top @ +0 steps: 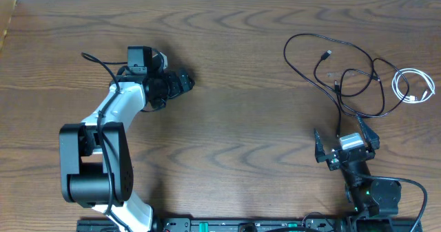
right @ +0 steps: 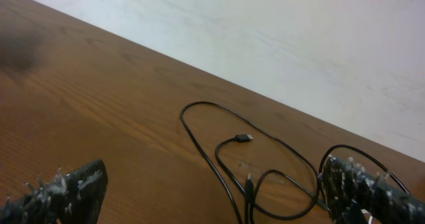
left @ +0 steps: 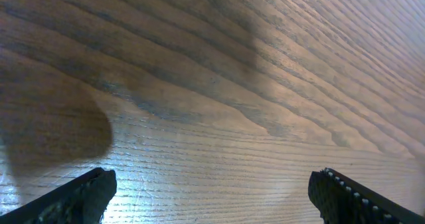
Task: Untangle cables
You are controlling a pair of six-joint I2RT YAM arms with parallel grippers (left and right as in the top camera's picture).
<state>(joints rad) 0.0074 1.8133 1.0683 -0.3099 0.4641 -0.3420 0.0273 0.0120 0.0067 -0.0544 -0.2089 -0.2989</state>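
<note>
We see thin black cables in loose, crossing loops at the far right of the brown wood-grain counter. A small coiled white cable lies just right of them. The left jaws and right jaws are spread wide and pinch nothing.

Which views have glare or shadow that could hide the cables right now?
Overhead: even light, black cables and white cable stand out clearly on the table. Left wrist: bright glare low on the table, a dark shadow at left, no cables in frame. Right wrist: black cables sharp, only a faint shadow top left, away from them.
</note>
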